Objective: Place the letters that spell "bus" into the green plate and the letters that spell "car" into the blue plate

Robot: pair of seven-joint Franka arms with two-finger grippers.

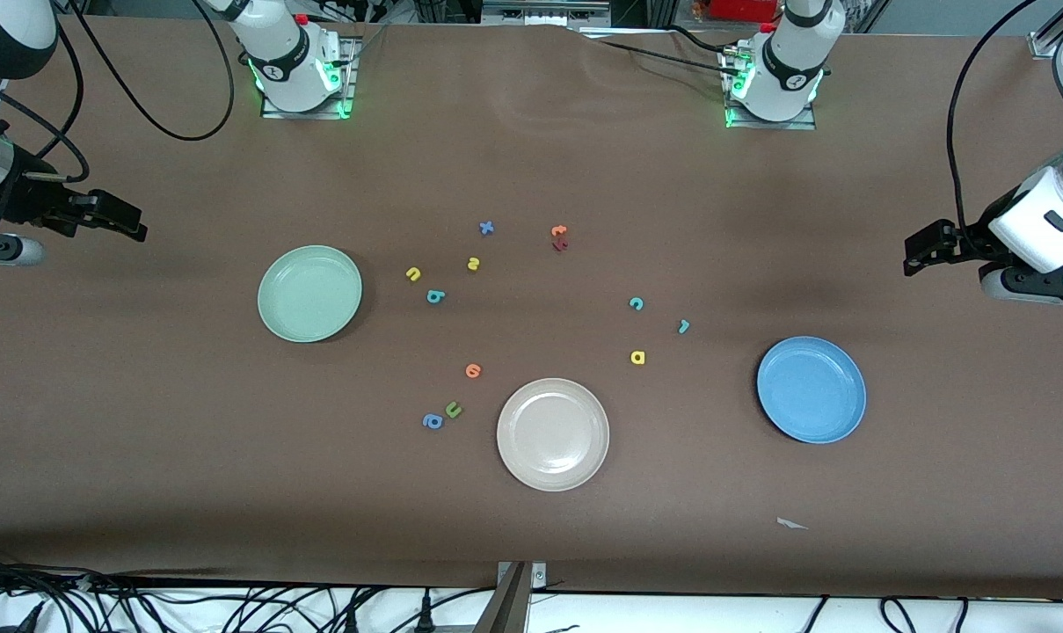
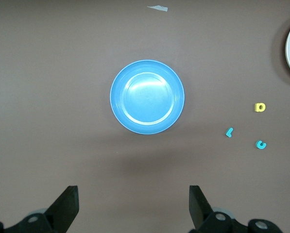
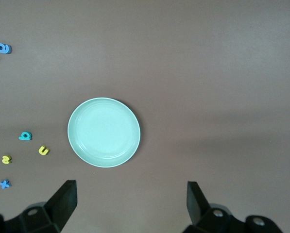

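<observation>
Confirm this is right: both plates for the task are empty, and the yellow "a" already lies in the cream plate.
One thing is wrong. The yellow "a" lies on the bare table between the cream plate and the blue plate, as the front view shows. The green plate and blue plate are indeed empty.

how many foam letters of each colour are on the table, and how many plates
teal letters: 3 (b, c, r)
yellow letters: 3 (u, s, a)
blue letters: 2 (x, a)
orange letters: 2 ()
green letters: 1 (u)
dark red letters: 1 ()
plates: 3 (green, cream, blue)
total: 12 letters, 3 plates
</observation>
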